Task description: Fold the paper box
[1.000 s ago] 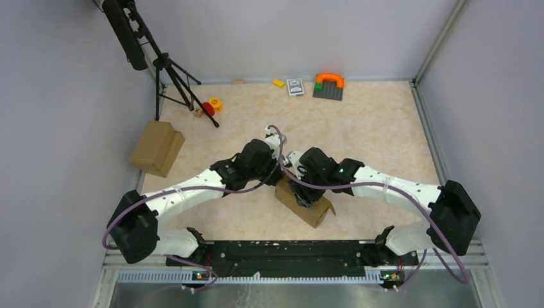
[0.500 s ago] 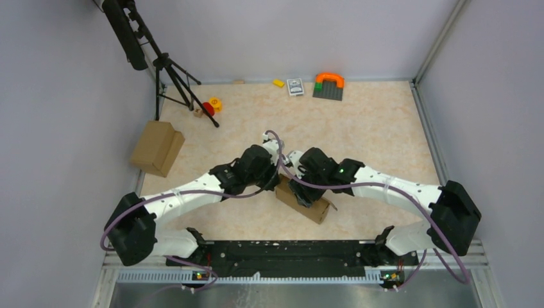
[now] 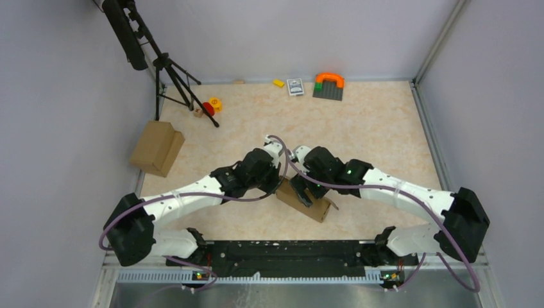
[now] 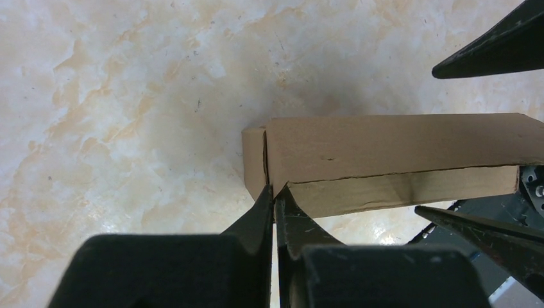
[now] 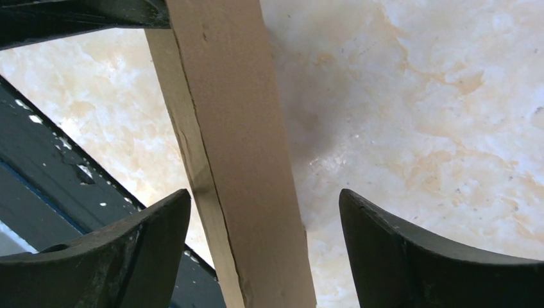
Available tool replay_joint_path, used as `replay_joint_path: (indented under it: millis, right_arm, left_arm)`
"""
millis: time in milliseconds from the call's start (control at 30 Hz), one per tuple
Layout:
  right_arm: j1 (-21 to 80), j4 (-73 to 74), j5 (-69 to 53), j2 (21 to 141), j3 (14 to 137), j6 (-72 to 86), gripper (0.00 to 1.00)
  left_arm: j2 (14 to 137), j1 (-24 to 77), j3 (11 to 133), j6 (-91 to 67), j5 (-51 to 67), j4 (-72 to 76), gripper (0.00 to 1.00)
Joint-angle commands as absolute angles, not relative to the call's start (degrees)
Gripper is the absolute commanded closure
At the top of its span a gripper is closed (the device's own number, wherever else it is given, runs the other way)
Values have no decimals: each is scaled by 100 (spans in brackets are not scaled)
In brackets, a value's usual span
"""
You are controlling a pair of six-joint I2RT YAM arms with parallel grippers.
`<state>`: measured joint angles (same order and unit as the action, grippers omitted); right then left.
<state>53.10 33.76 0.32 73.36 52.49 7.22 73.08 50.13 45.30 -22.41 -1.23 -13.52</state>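
The paper box [image 3: 309,203] is a long, shallow brown carton lying at the front middle of the table. In the left wrist view the paper box [image 4: 398,144] shows its top and a side panel with a cracked seam. My left gripper [image 4: 274,191] is shut, its fingertips [image 4: 264,200] touching the box's near left corner with nothing between them. My right gripper [image 5: 264,212] is open, with one finger on each side of the paper box [image 5: 237,128] and a gap to it on both sides. From above, the left gripper [image 3: 280,183] and right gripper [image 3: 303,192] meet over the box's left half.
A bulkier brown carton [image 3: 156,148] sits at the left wall beside a black tripod [image 3: 168,70]. Small red and yellow toys [image 3: 210,106], a yellow brick [image 3: 278,83], a card deck [image 3: 295,86] and an orange arch on a grey plate [image 3: 328,85] line the back. A black rail [image 3: 282,250] runs along the near edge.
My right gripper's fingers have spread apart around the box. The left arm has edged toward the box's corner. The box has settled a little flatter on the table.
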Motion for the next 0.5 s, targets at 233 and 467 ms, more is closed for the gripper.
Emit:
replay_joint_path:
  millis: [233,467]
  right_arm:
    - [5349,3909,332,6322,5321,1226,11]
    - [5348,4898,934,6261,5722,2270,14]
  left_arm:
    - [7490,5223,4642,-2359,-465,-1594,100]
    - [7607,5325,4716,-2539,-606,-1625,100]
